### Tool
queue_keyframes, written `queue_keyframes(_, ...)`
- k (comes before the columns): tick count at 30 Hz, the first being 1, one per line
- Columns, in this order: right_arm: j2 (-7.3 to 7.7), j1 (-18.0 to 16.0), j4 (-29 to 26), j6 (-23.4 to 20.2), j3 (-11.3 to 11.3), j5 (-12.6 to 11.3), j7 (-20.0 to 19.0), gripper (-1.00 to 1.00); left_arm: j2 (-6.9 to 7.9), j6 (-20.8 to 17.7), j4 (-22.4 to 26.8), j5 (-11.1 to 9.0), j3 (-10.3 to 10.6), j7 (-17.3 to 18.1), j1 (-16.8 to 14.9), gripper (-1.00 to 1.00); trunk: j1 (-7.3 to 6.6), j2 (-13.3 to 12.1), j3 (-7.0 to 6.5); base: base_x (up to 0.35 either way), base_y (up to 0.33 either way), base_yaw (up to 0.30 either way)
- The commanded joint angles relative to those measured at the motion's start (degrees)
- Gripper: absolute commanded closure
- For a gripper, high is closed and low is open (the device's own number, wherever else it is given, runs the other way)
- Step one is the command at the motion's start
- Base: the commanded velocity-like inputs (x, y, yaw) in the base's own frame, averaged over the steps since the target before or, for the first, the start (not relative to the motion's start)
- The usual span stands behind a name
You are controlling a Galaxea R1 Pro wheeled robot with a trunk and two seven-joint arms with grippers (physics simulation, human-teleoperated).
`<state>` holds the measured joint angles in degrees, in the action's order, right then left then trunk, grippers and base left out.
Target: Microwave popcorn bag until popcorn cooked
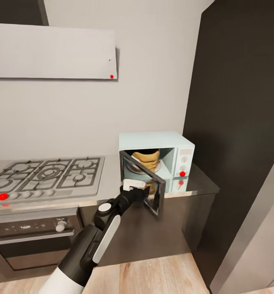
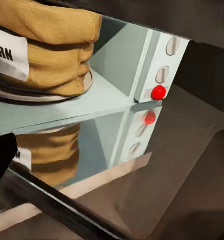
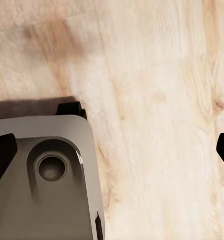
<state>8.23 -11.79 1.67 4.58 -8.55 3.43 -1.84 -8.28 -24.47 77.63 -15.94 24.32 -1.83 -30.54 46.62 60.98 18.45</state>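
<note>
Bag (image 1: 147, 160) sits upright inside the microwave (image 1: 161, 143), on the round glass plate (image 1: 133, 167) in the cavity, tan and creased, rolled rim near the cavity roof. Microwave rests at the right end of the countertop (image 1: 202, 183), hard by the tall dark cabinet (image 1: 239, 122). Door (image 1: 153, 194) swung open, hanging out over the near counter edge. Control panel on the right side of the oven, with knobs and a red dot (image 1: 182, 174).

Left arm (image 1: 100, 237) reaches up from the near left to the door; left gripper (image 1: 147, 190) right at the door's outer face, fingertips hidden against the glass, so cannot tell whether spread or closed. In the left wrist view: bag (image 2: 46, 50) close up, a white label with dark letters on its side, standing on the plate (image 2: 21, 95); mint cavity floor (image 2: 66, 107) below it, panel with red dot (image 2: 158, 92) beyond, both mirrored in the glossy countertop. One dark fingertip (image 2: 1, 160) at the frame edge.

Hob (image 1: 47, 175) with grey grates to the left on the counter, built-in oven (image 1: 30, 237) beneath it, hood (image 1: 51, 51) on the wall above.

Right wrist view: right gripper (image 3: 112, 150) over pale wood floor (image 3: 157, 100), dark fingertips (image 3: 2, 155) set wide apart at either edge, nothing between them; grey robot base (image 3: 41, 175) below.
</note>
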Motion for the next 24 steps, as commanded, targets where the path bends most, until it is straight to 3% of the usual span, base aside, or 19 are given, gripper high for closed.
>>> queue_keyframes(1, 0.03, -0.1, 0.2, 0.3, -0.5, 0.3, -0.2, -1.0, -0.02, -0.3, 0.0, -0.5, 0.0, -0.2, 0.0, -1.0, 0.03, 0.0, 0.01, 0.283, 0.0, -0.192)
queue_keyframes(8, -0.03, -0.1, 0.2, 0.3, -0.4, 0.4, -0.2, -1.0, -0.37, -0.2, -1.2, -0.4, -0.1, -0.5, 0.0, -1.0, 0.03, 0.0, -0.38, 0.291, 0.0, -0.192)
queue_keyframes(10, -0.05, -0.1, 0.2, 0.3, -0.4, 0.4, -0.2, -1.0, -0.62, -0.2, -2.0, -0.5, 0.3, -3.6, 0.0, -1.0, 0.03, 0.0, -0.49, 0.288, 0.0, -0.192)
queue_keyframes(11, -0.06, -0.1, 0.2, 0.3, -0.4, 0.4, -0.2, -1.0, -1.1, -0.2, -2.8, -0.5, 1.1, -4.8, 0.0, -1.0, 0.03, 0.0, -0.55, 0.265, 0.0, -0.191)
queue_keyframes(12, -0.06, -0.1, 0.2, 0.3, -0.4, 0.4, -0.2, -1.0, -1.68, -0.2, -3.9, -0.5, 3.3, -5.7, 0.0, -1.0, 0.03, 0.0, -0.6, 0.191, 0.0, -0.192)
queue_keyframes(15, -0.06, -0.1, 0.2, 0.3, -0.4, 0.4, -0.2, -1.0, -1.72, -0.1, -4.8, -0.5, 5.5, -6.2, 0.0, -1.0, 0.03, 0.0, -0.77, 0.139, 0.0, -0.191)
queue_keyframes(20, -0.06, -0.1, 0.2, 0.3, -0.4, 0.4, -0.2, -1.0, -1.72, 0.0, -5.1, -0.6, 5.9, -6.7, 0.0, -1.0, 0.03, 0.0, -1.05, 0.105, 0.0, -0.187)
queue_keyframes(24, -0.06, -0.1, 0.2, 0.3, -0.4, 0.4, -0.2, -1.0, -1.72, 0.0, -5.2, -0.7, 5.9, -9.1, 0.0, -1.0, 0.03, 0.0, -1.27, 0.09, 0.0, -0.166)
